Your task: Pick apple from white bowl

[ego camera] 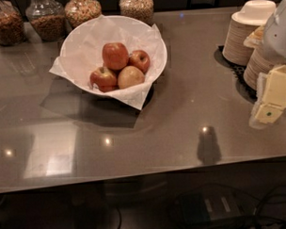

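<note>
Camera view:
- Wide round white bowl [81,40], lined with crinkled white paper [138,98], sits on glossy grey countertop [180,115], left of centre.
- Four apples piled inside: red apple [115,56] on top, red apple [140,61] to its right, red-yellow apple [103,77] on left, yellowish apple [131,76] in front.
- Glass jars of grain [48,18] in row behind bowl.
- Stacked tan disposable bowls [246,32] far right, on black mat [230,66].
- Pale yellow gripper [272,100] at right edge, above counter, well apart from bowl. Spread or closed: spread.
</note>
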You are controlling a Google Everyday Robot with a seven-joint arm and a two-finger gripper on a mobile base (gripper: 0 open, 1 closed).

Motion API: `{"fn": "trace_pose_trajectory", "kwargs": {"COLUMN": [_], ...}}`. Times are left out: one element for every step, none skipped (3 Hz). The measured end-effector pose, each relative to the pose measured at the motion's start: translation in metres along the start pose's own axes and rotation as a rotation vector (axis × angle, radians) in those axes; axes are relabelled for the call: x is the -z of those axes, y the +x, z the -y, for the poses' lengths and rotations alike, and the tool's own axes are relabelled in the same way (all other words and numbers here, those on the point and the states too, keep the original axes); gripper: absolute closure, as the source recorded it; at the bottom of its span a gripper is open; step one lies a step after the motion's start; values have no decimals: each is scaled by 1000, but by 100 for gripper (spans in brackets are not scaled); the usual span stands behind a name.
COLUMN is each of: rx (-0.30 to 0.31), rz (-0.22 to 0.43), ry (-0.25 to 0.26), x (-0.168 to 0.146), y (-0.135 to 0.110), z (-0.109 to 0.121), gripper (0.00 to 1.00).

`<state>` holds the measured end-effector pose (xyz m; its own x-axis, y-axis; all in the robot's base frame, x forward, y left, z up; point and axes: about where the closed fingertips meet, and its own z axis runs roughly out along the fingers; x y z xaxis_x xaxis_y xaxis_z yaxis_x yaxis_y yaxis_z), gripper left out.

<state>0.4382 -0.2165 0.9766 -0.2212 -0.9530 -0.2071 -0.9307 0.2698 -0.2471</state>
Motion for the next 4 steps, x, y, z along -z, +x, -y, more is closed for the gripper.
{"fn": "trace_pose_trajectory", "kwargs": {"rx": [0, -13, -34, -53], "rz": [1, 36, 154, 277], "ry": [0, 8, 10, 18], "x": [0, -4, -22, -36], "y": [0, -7, -33, -62], "z": [0, 4, 18, 34], "gripper": [0, 0, 0, 0]}}
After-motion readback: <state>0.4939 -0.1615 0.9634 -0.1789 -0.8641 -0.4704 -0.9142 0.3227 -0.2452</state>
